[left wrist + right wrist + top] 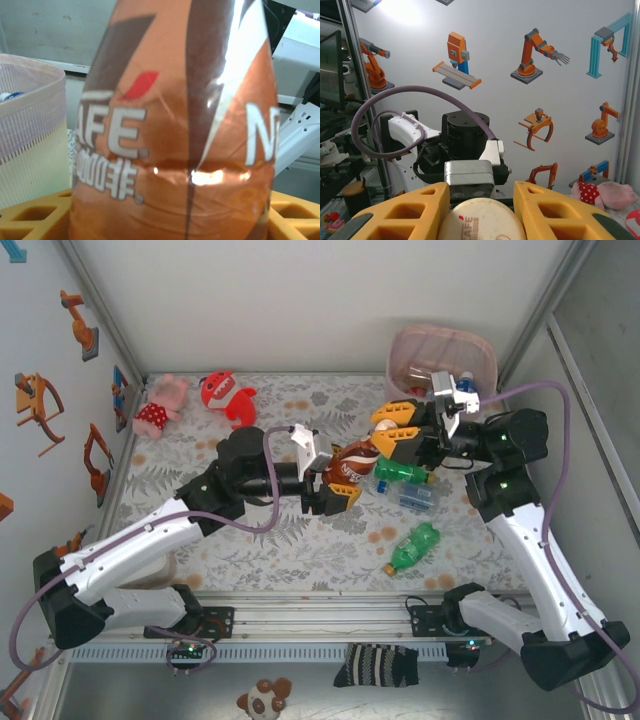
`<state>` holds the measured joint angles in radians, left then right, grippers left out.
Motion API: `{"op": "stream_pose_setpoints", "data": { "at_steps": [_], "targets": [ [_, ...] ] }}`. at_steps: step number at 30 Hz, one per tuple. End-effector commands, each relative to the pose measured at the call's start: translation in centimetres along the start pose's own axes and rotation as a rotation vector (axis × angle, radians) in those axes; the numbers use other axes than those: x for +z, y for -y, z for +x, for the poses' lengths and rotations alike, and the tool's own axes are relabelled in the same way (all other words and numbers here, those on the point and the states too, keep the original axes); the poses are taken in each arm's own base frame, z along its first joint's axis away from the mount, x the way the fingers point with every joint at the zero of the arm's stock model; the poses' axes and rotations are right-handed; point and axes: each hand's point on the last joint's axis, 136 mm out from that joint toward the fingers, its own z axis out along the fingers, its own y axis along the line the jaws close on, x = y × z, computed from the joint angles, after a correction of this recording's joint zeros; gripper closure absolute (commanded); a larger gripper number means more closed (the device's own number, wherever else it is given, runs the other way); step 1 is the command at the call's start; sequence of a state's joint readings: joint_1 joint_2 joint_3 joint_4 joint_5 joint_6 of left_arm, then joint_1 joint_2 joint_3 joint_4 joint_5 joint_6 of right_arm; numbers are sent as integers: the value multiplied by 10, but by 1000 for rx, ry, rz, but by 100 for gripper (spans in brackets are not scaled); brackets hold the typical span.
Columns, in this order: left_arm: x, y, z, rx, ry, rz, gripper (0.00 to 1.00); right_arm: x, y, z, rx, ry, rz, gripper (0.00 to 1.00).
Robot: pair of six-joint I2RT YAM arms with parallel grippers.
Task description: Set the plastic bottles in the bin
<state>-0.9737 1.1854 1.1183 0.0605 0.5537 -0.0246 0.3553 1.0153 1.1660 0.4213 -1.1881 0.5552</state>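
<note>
- Running roughly level in the top view, the brown coffee bottle (356, 462) hangs in the air above the surface (250, 540). Its long axis goes from near left to far right.
- The left gripper (338, 490) is clamped on the bottle's near-left part. The other end points into the right gripper (382, 437), whose yellow fingers sit on either side of it.
- The pink-rimmed bin (478, 352) stands at the far right corner, just behind the right gripper.
- A green bottle (405, 473) lies on the surface just right of the held one. A clear bottle (418, 497) lies beside it, and a second green bottle (412, 547) lies nearer the arms.
- In the left wrist view the coffee bottle (175, 125) stands up the frame. Its orange-brown label faces the camera, and its lower part is wedged between the yellow fingers (30, 216). The bin (30, 125) is at the left.
- In the right wrist view the bottle's round cream end (480, 222) faces the camera, so its axis points straight in.
- That end sits between the right gripper's fingers (420, 210) and seems to touch both. I cannot tell whether they are pressing on it.
- The left arm (465, 132) is behind the bottle, and a pink plush toy (605, 192) is at the lower right.
</note>
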Motion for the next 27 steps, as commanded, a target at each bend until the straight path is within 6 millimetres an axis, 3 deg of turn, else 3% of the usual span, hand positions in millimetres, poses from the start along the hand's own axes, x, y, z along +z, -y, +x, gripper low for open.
{"op": "stream_pose_setpoints", "data": {
  "at_steps": [1,8,10,14,18,20,27],
  "targets": [
    [-12,5,-24,65,75,-15,26,2,-7,-14,-48,17,-1,86],
    [-18,1,-17,60,64,-63,19,-1,26,-25,0,19,211,93],
    [-20,-1,-14,57,58,-79,18,-6,43,-30,33,24,321,100],
    [-23,-3,-11,55,57,-98,17,-20,79,-37,68,25,550,100],
    [-24,-3,-9,55,50,-100,17,-43,123,-48,90,50,806,100],
    [-25,-2,-9,56,51,-100,17,-58,144,-51,108,72,925,95],
    [-28,-1,-10,53,53,-103,17,-117,218,-51,145,165,1291,94]
  ]
}}
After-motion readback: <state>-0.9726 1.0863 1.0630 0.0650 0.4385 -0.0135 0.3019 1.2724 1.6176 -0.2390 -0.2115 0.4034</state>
